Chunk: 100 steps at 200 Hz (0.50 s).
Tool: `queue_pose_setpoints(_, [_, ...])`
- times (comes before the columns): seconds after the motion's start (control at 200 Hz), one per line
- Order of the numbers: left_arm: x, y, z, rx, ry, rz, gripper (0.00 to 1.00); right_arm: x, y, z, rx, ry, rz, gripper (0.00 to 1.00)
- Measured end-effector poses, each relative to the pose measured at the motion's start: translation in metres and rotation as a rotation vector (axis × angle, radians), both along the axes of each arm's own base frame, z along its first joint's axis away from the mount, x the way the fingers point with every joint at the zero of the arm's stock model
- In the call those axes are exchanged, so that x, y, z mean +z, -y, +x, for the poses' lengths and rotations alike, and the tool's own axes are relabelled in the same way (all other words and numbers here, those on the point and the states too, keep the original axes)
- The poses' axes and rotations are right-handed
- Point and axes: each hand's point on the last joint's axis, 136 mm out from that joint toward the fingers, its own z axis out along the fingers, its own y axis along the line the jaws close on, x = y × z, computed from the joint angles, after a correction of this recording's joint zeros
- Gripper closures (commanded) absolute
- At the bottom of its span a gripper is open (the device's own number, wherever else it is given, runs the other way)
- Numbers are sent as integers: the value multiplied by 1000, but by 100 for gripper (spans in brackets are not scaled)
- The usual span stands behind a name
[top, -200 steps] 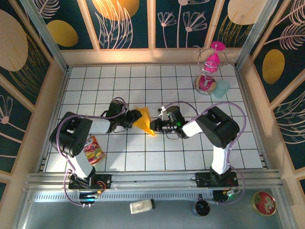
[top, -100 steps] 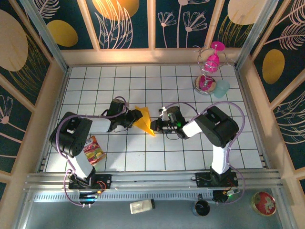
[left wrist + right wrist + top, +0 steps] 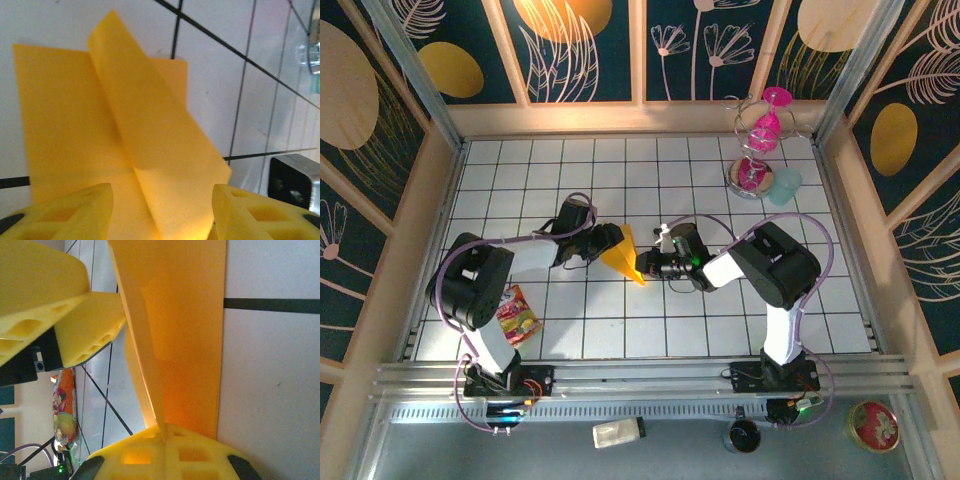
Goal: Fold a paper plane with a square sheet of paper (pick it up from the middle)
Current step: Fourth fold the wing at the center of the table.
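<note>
Top external | left claw (image 3: pixel 604 243) wider, shifted | right claw (image 3: pixel 648 266) pinches paper plane (image 3: pixel 623 256)

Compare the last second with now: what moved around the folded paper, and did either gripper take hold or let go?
The left gripper shifted slightly at the folded sheet of paper, and its wrist swung toward the back wall. Its jaws stand apart, astride the raised flap. The right gripper stays clamped on the paper's near tip. The right arm and the snack packet stayed put.
</note>
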Motion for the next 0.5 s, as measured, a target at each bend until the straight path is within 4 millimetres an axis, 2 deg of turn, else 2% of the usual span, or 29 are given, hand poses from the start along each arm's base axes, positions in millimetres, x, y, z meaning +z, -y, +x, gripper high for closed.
queue_pose_setpoints(0.13, [-10,-2,0,-3,-15,37,43,0,0,0,0,0,0,94])
queue_pose_setpoints(0.245, [-10,0,3,-9,-10,58,42,0,0,0,0,0,0,93])
queue_pose_setpoints(0.501, [-13,-2,5,-10,-4,130,42,4,-2,-1,14,0,18,81])
